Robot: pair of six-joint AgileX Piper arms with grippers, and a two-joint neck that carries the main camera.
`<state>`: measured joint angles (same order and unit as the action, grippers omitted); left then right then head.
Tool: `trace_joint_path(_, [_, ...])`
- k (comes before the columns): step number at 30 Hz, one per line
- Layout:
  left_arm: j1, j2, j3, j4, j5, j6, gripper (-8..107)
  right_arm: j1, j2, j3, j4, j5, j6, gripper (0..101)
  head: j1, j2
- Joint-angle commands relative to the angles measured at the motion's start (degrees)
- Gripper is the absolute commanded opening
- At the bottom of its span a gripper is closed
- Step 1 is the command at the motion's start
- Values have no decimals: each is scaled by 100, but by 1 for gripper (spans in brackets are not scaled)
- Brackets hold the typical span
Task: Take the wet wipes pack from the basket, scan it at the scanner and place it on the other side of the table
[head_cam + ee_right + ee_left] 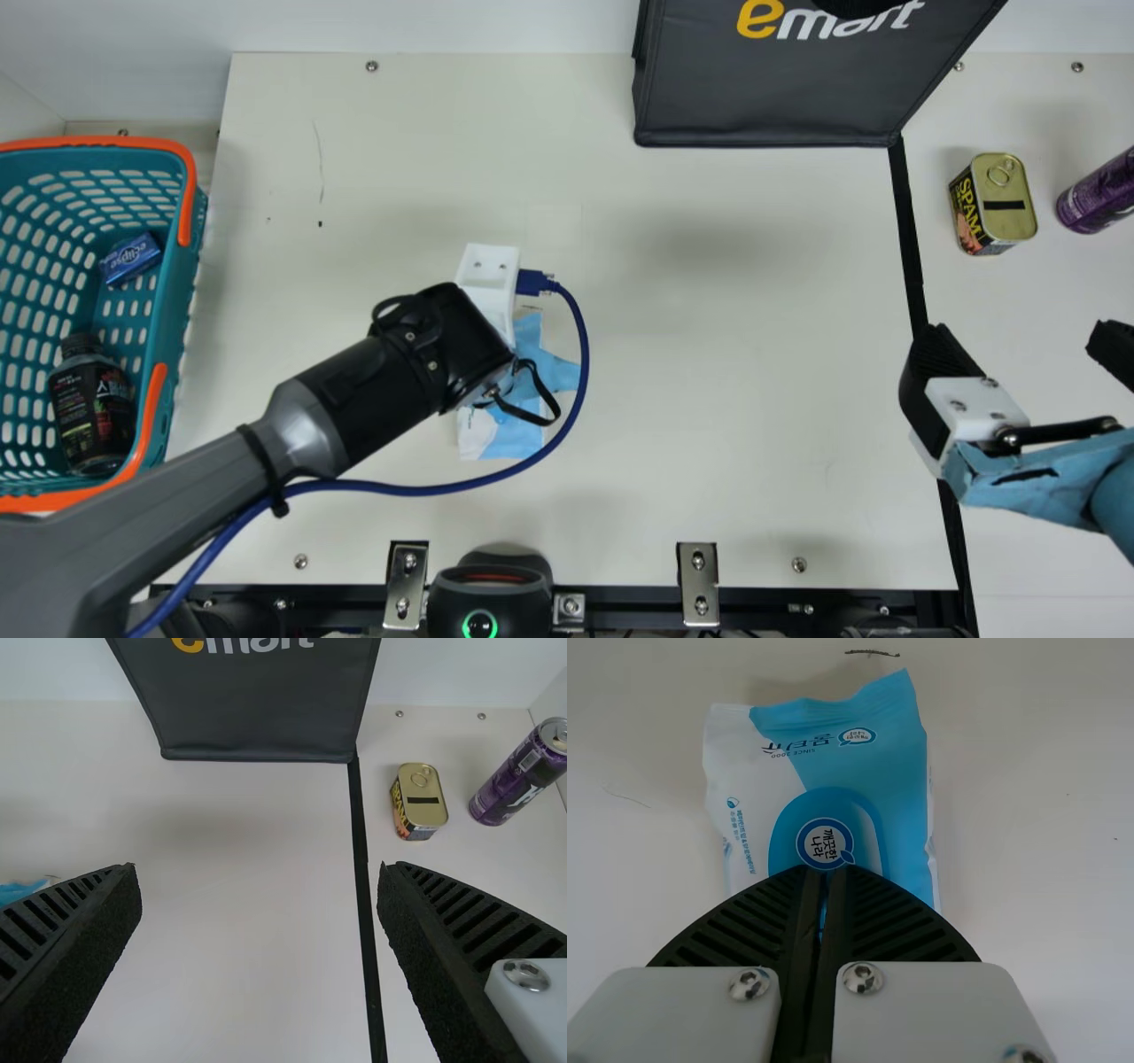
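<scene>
Beneath my left gripper [485, 270], the blue and white wet wipes pack [518, 434] lies on the table left of the middle; the arm hides part of it. The left wrist view has the fingers of that gripper [825, 872] together over the lower part of the pack [833, 753], its label uncovered at their tips. My right gripper [1019, 347] is over the table's right part, beside the black line. Its fingers stand wide apart in the right wrist view, the gripper [257, 875] holding nothing. The scanner [490, 589] stands at the front edge.
The teal basket [180, 283] at the left holds a dark bottle [89, 403] and a small blue pack [131, 260]. A dark bag [762, 97] stands at the back. Right of the black line [909, 230] are a can of spam [1010, 199] and a purple can [1099, 195].
</scene>
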<state>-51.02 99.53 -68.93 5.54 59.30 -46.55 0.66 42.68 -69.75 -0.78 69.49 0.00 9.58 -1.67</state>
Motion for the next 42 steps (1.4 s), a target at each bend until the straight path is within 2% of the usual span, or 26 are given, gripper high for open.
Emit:
trace_joint_path(1, [-11, 42, 52, 20, -43, -14, -8, 0, 0, 0, 0, 0, 0, 95, -166, 9])
trace_joint_path(9, [-52, 50, 132, 96, -115, -96, -8, 0, 0, 0, 0, 0, 0, 95, -166, 9])
trace_joint_path(16, [-136, -249, -11, 240, 88, -250, -8, 0, 0, 0, 0, 0, 0, 95, -166, 9])
trace_joint_path(29, [-224, -546, -228, 272, 435, -535, 35, 0, 0, 0, 0, 0, 0, 95, -166, 9])
trace_joint_path(42, [-215, -524, -283, 185, 504, -629, 79, 0, 0, 0, 0, 0, 0, 95, -166, 9])
